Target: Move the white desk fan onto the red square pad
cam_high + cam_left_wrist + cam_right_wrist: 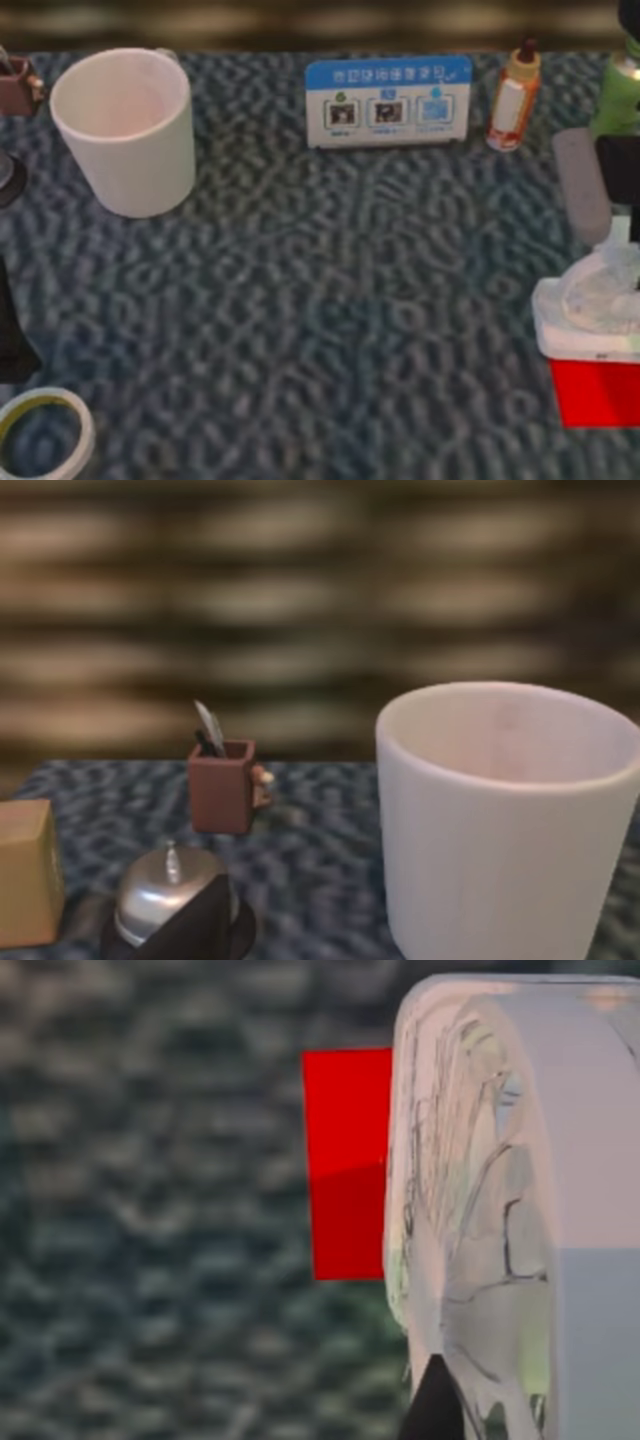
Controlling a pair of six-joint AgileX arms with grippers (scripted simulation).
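The white desk fan is held up by the right arm at the table's far right edge, its squarish base overlapping the upper edge of the red square pad, which lies flat just in front of it. The round translucent grille fills much of the right wrist view, with the pad showing beside it. The right arm reaches in from the right edge above the fan; whether its claw is clenched or released cannot be told. The left arm is parked at the left edge of the table, its claw also impossible to read.

Farther out, a large white mug stands at the back left. A blue and white sign card stands at the back centre, with an orange bottle beside it. A tape roll lies at the front left corner. The left wrist view shows a silver call bell and a brown pen holder.
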